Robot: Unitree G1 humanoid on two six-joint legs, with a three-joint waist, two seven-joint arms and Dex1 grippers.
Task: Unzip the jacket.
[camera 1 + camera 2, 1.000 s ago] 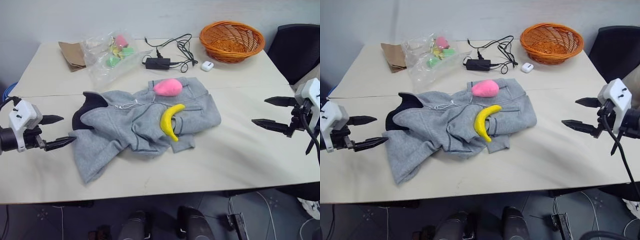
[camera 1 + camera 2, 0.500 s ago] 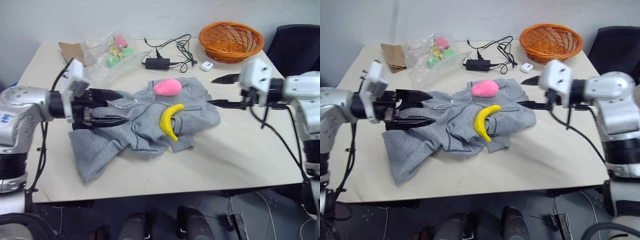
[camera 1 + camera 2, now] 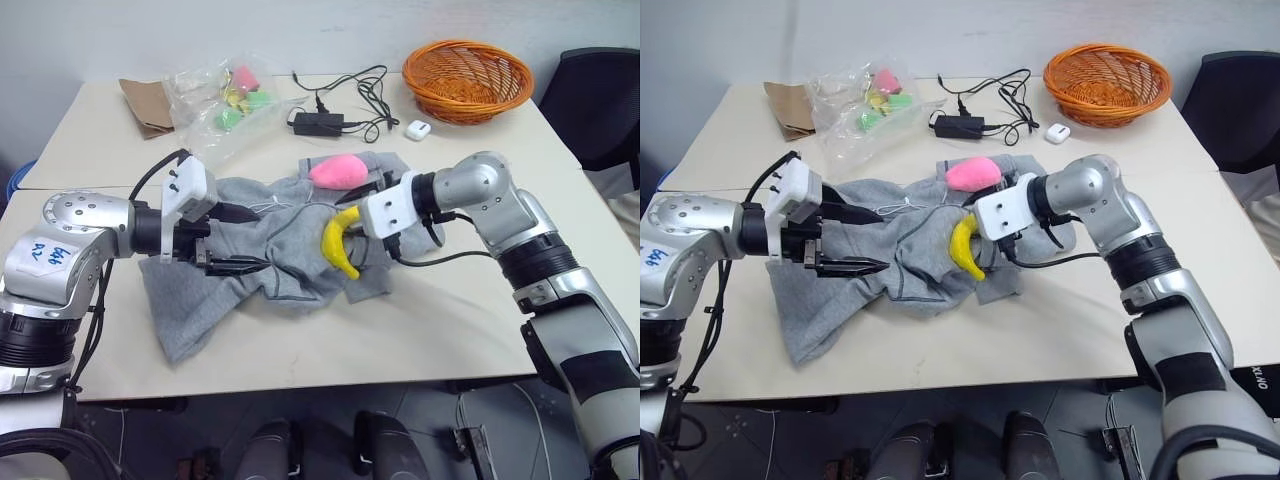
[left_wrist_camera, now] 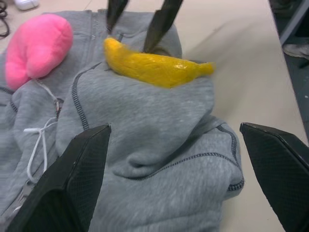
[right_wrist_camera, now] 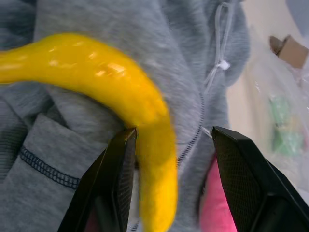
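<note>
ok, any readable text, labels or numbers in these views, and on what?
Blue handwritten marks on the left arm's silver shell: too scrawled to read.
Small white print on the right forearm's black cover: too small to read.
No text visible on the jacket, plastic bag or basket.

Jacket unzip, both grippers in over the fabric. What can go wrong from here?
1. The right gripper straddles the banana toy lying on the jacket; closing could pinch or flick the toy rather than the garment.
2. The pink plush rests on the jacket by the zipper line, so pulling fabric may roll it off.
3. The left gripper, open over bunched fleece, might catch the white drawstring instead of the zipper.
</note>
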